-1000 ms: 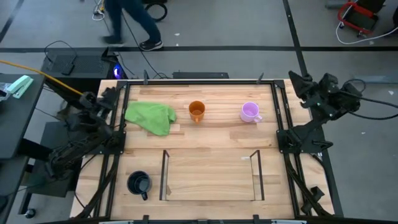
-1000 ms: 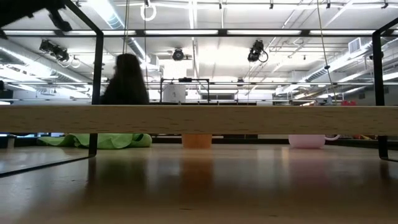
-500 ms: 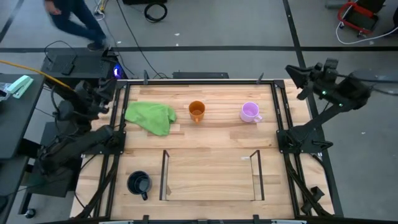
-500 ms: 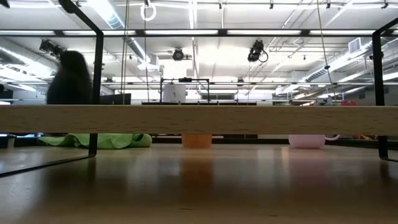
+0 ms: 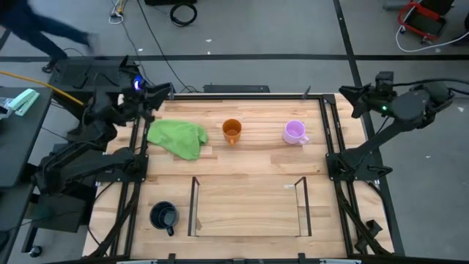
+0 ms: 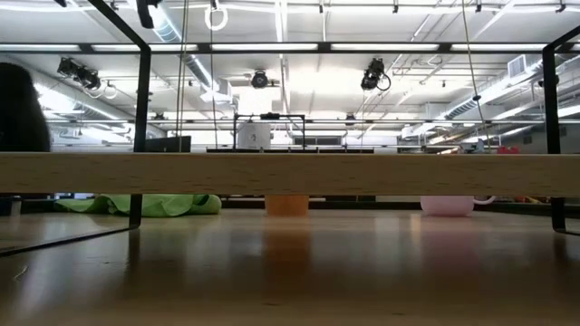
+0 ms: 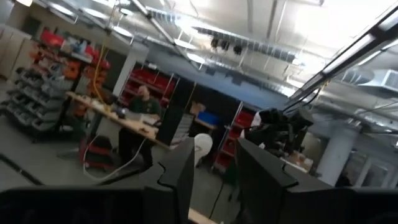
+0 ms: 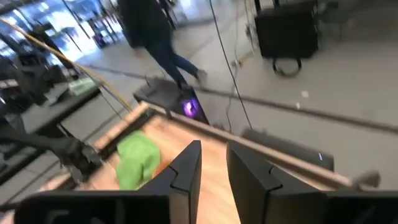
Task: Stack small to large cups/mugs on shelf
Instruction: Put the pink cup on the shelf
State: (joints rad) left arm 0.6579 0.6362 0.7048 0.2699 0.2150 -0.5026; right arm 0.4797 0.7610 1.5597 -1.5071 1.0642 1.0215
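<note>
Holding both hands, left (image 5: 163,91) and right (image 5: 346,93), empty and narrowly parted above the tabletop (image 5: 249,163) corners, we leave three mugs unobstructed.

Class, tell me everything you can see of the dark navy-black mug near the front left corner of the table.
The dark navy-black mug is a small round cup, seen from straight above, with a glossy rim and a dark inside. It stands upright, mouth up, on the light wooden table, and its short handle points toward the front edge. It sits just outside the left clear panel of the wooden shelf bay, apart from it. Nothing else touches it; neither gripper is near. The low view does not show it.
</note>
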